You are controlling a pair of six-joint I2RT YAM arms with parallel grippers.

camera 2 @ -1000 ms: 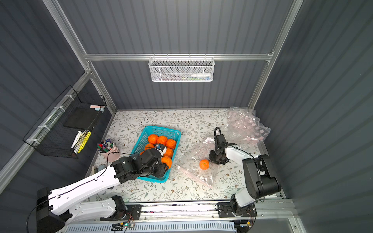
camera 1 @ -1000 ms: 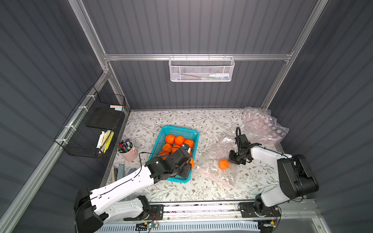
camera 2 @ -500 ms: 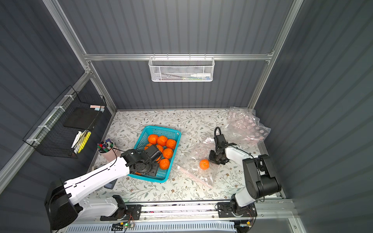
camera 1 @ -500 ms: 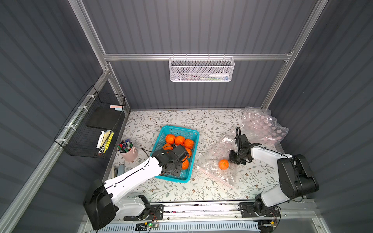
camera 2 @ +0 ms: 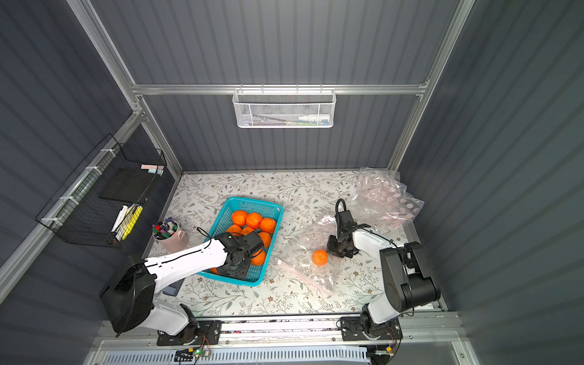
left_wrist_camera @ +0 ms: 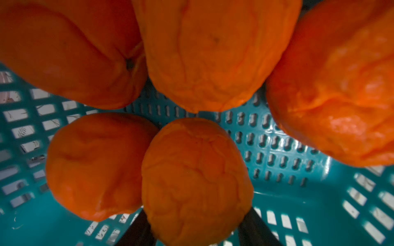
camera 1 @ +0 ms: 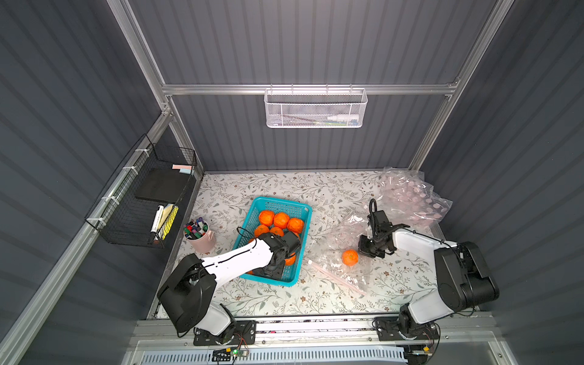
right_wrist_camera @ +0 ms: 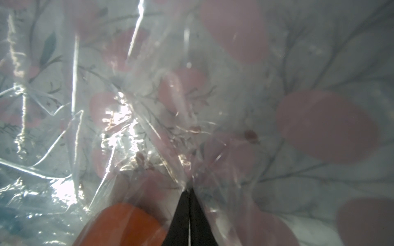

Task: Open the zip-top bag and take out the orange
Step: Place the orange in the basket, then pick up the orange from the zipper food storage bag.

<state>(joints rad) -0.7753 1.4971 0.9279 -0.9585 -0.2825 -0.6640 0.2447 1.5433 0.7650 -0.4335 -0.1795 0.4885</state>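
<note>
My right tool was pinched shut on the zip-top bag; the orange lay inside on the surface, just beside it toward the basket, nearer this arm; my left tool clasped a basket orange.

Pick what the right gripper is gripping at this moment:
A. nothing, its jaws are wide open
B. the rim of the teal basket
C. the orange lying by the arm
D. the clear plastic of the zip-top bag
D: in the right wrist view the right gripper has its jaws pressed together on a fold of the zip-top bag, while the orange sits beside them, ungripped.
</note>
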